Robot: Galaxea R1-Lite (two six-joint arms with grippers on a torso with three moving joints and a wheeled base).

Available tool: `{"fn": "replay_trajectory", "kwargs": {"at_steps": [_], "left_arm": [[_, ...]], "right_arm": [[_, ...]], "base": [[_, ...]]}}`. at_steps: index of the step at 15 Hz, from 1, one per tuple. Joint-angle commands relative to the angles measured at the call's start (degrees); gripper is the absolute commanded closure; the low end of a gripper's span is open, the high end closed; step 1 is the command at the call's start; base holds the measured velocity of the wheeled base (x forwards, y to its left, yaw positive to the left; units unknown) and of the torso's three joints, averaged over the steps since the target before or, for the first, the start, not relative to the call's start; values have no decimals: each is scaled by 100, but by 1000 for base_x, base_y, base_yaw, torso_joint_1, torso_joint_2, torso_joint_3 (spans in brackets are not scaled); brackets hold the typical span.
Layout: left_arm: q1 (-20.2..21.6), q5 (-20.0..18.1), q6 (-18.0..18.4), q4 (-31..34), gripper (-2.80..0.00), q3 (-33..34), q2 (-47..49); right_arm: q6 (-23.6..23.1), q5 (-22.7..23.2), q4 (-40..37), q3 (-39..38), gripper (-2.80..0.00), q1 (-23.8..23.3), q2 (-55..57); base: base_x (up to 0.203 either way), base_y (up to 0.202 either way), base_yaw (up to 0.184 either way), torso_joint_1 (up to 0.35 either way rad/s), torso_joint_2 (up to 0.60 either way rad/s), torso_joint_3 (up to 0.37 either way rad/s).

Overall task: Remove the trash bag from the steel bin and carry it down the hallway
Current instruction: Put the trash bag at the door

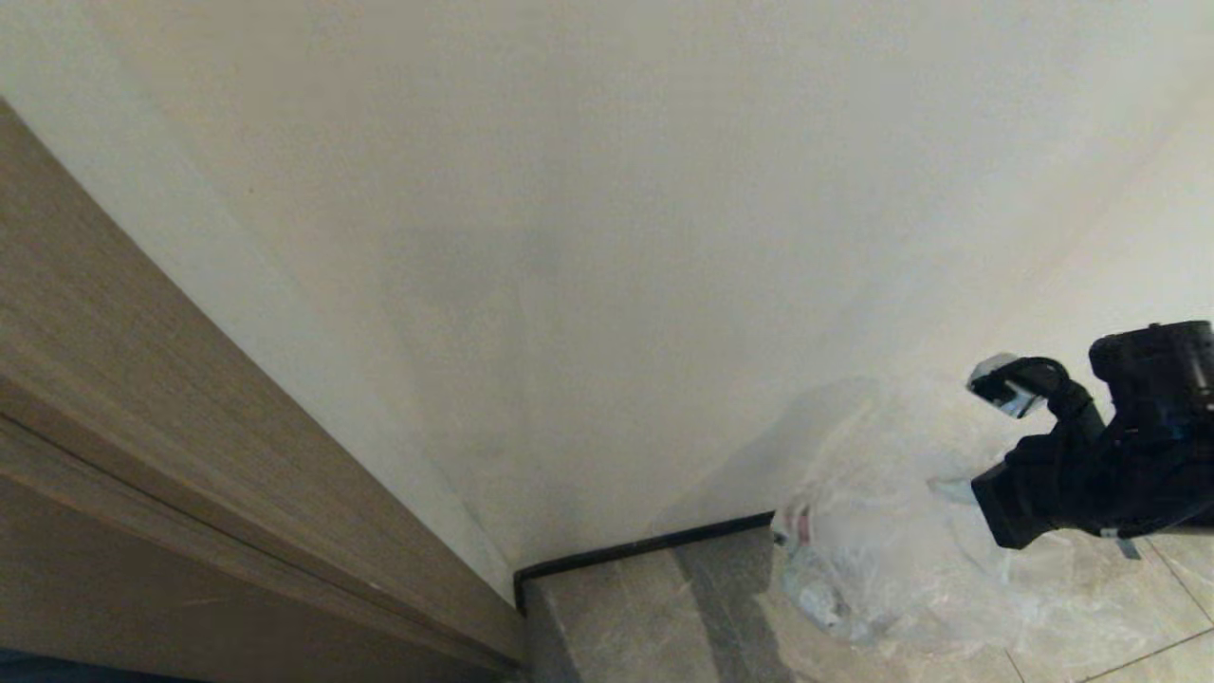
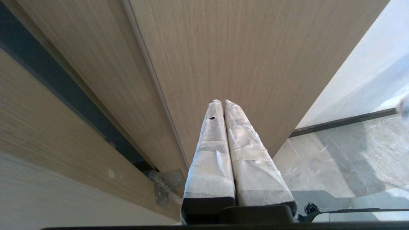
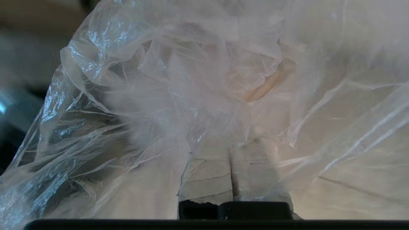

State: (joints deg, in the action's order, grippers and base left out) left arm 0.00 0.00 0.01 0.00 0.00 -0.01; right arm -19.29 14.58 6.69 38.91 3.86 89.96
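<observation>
White wall (image 1: pixel 607 237), black baseboard (image 1: pixel 645 548), marbled grey floor tiles (image 1: pixel 626 617), wooden door frame (image 1: pixel 142 427).

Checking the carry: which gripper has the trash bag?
The right gripper: its fingers are shut on the trash bag, clear film draped over them. The left gripper is shut on nothing, beside the wooden door frame.

Right pincer (image 3: pixel 230 153) clamped tight; left pincer (image 2: pixel 223 103) closed, parked.
</observation>
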Motion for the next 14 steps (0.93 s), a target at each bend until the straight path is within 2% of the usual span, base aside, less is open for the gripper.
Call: {"fn": "replay_trajectory", "kwargs": {"at_steps": [1, 8, 10, 11, 14], "left_arm": [[0, 0, -1, 0, 0, 0, 1], [0, 0, -1, 0, 0, 0, 1], [0, 0, -1, 1, 0, 0, 1], [0, 0, -1, 0, 0, 0, 1], [0, 0, -1, 0, 0, 0, 1]], "right_arm": [[-648, 65, 165, -63, 0, -172, 776], [-592, 135, 1169, -72, 0, -200, 2078], [-569, 298, 1602, 9, 0, -313, 2381], [-595, 395, 1736, 31, -280, -372, 2517], [-589, 282, 2143, 160, -280, -412, 2799]], "base": [[0, 0, 0, 0, 0, 0], [0, 0, 0, 0, 0, 0], [0, 0, 0, 0, 0, 0], [0, 0, 0, 0, 0, 0], [0, 0, 0, 0, 0, 0]]}}
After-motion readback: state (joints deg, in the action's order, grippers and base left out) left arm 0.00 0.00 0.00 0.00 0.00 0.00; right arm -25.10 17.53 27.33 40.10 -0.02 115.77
